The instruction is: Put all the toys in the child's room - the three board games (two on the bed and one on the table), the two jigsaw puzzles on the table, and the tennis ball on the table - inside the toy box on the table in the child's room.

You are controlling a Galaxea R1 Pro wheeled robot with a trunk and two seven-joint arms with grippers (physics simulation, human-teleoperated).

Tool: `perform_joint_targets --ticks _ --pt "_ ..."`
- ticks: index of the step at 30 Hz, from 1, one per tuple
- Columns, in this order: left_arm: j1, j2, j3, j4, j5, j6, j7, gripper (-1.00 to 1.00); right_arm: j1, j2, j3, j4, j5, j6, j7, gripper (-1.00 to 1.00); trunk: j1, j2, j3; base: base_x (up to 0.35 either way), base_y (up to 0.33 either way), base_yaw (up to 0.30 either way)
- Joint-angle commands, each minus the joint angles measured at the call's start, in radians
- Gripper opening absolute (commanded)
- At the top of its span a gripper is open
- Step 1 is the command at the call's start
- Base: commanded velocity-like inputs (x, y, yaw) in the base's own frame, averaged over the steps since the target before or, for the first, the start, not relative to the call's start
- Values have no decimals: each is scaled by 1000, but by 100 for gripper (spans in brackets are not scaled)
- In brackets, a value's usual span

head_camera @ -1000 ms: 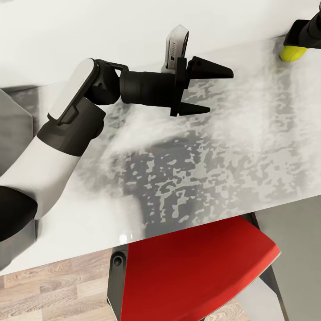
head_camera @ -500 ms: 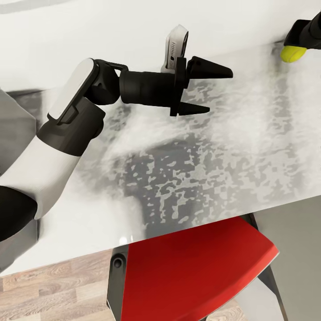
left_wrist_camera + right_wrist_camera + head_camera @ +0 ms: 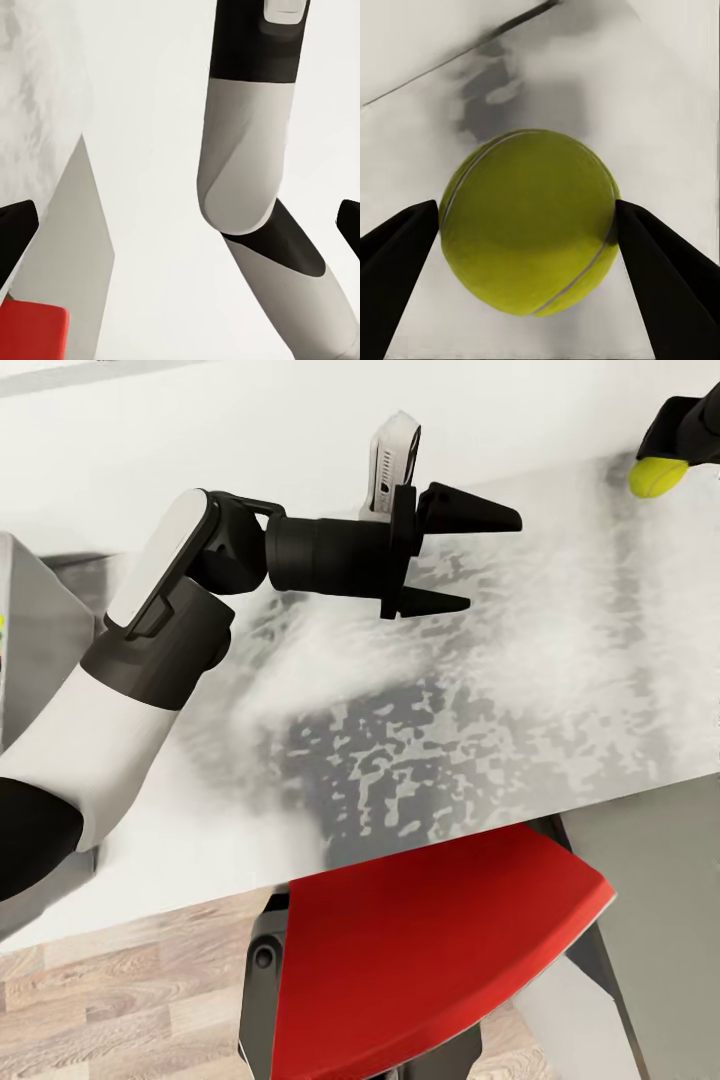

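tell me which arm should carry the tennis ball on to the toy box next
Right. In the right wrist view the right claw has a finger against each side of the tennis ball, so it seems to grip it already. The left claw hangs open over the table, far from the ball.

White-and-black arm segments [image 3: 130, 690], black tapered gripper fingers [image 3: 470, 515], white wrist camera housing [image 3: 392, 460]

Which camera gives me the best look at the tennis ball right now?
The right wrist view: the tennis ball sits large and centred between the right gripper fingers, which touch both its sides. The head view shows it only small at the upper right corner, partly covered by that gripper. The left wrist view looks at the other arm instead.
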Motion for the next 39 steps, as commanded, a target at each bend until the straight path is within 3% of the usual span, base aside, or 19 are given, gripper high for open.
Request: perform_joint_targets --ticks 1,18,29,33,39 --pt "-1 1 -1 0 10 -1 9 100 -1 -1 6 -8 -11 14 -8 -100 1 -1 1 -45 0 0" --pt "-1 1 0 -2 11 -1 9 100 -1 0 -98 -39 -14 86 -5 -100 1 -1 28 -137 26 0" --pt "-1 16 1 -2 14 -1 9 100 -1 -1 -119 -42 -16 86 50 -100 1 -1 46 -105 76 0" --pt "-1 17 6 -2 15 -1 9 100 -1 -7 -145 -42 -74 86 53 -100 1 -1 53 -182 125 0" --pt "-10 17 9 -6 15 -1 9 100 -1 -31 -152 -42 -160 86 54 -100 1 -1 63 -36 23 0"
